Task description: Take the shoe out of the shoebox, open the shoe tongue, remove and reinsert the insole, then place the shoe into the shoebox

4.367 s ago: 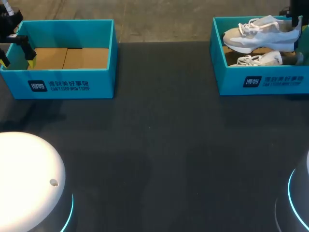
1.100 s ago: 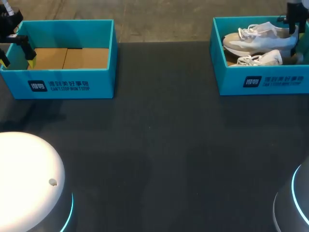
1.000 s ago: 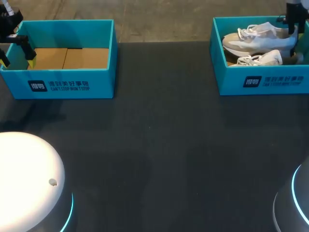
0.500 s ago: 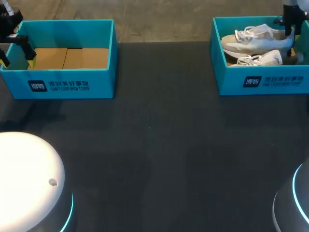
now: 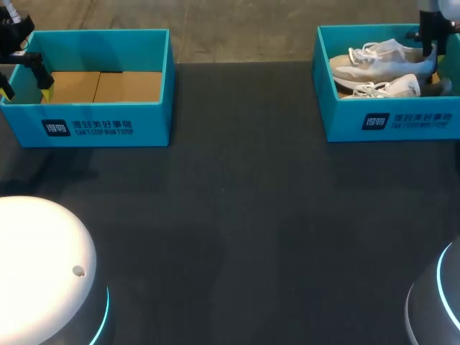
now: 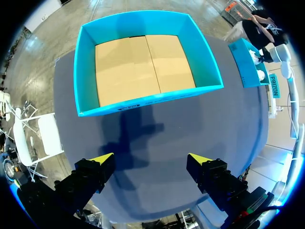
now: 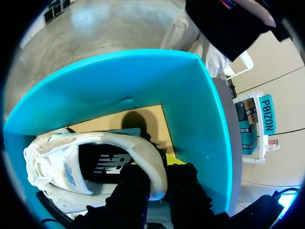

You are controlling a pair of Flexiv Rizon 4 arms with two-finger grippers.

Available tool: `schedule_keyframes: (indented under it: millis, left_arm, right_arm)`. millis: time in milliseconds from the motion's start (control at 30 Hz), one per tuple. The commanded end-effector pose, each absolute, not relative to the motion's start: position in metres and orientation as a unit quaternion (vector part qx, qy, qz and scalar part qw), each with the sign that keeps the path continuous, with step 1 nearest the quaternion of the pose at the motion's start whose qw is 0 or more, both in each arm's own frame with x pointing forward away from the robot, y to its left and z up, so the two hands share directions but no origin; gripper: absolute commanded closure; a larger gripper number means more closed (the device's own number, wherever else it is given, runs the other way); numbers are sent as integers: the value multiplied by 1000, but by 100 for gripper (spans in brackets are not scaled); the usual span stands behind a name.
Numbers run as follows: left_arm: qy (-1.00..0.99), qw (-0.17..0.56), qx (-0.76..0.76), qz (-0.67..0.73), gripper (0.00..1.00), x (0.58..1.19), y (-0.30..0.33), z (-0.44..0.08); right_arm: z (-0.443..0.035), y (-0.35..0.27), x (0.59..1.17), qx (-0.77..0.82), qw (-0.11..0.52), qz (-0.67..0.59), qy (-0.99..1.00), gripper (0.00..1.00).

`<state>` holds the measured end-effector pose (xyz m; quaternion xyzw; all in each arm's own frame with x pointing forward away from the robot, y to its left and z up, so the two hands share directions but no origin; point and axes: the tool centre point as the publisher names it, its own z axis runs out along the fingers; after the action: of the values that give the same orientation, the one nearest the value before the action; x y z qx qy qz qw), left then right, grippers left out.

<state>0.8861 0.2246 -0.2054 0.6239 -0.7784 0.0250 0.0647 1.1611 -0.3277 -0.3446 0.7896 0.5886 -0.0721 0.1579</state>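
Note:
A white and beige shoe (image 5: 381, 61) lies low in the right teal shoebox (image 5: 402, 121), above a second white shoe (image 5: 392, 88). My right gripper (image 5: 430, 44) comes down at the box's far right corner and is shut on the upper shoe's heel. In the right wrist view the fingers (image 7: 136, 188) pinch the heel collar of the shoe (image 7: 90, 164) from both sides of the gripper (image 7: 159, 179), inside the teal box wall (image 7: 143, 81). My left gripper (image 5: 25, 88) hangs open at the left shoebox's outer end; its own view shows the gripper (image 6: 150, 160) with nothing between its yellow tips.
The left teal shoebox (image 5: 93, 126) holds nothing but its brown cardboard floor (image 6: 143, 64). Dark tabletop (image 5: 237, 215) stretches between the two boxes. White arm bases stand at the near left (image 5: 43, 273) and near right (image 5: 438, 302).
My right gripper has lowered the held shoe deeper into the right box, and the shoe now sits flatter and lower. The left arm has not moved.

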Motion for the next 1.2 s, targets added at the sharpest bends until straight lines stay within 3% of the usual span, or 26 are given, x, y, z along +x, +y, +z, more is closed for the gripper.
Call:
schedule_keyframes:
  millis: [33, 900, 1000, 1067, 1100, 1200]
  left_arm:
    - [-778, 64, 624, 24, 0, 885, 224, -205]
    - [-778, 64, 624, 24, 0, 885, 224, -205]
    - [-778, 64, 624, 24, 0, 885, 224, -205]
    - [-778, 64, 624, 24, 0, 885, 224, -205]
    - [-778, 64, 624, 24, 0, 885, 224, -205]
    - [-778, 64, 624, 24, 0, 885, 224, -205]
  right_arm:
    - [-348, -329, 1168, 790, 153, -76, 589, 100]
    - [-362, -328, 1166, 789, 133, -73, 595, 100]
    - [-360, -328, 1165, 789, 131, -70, 596, 60]
    - [-358, -328, 1165, 789, 130, -68, 596, 17]
    - [-357, -327, 1164, 789, 130, -67, 597, 9]
    - [-354, -327, 1163, 789, 130, -66, 597, 5]
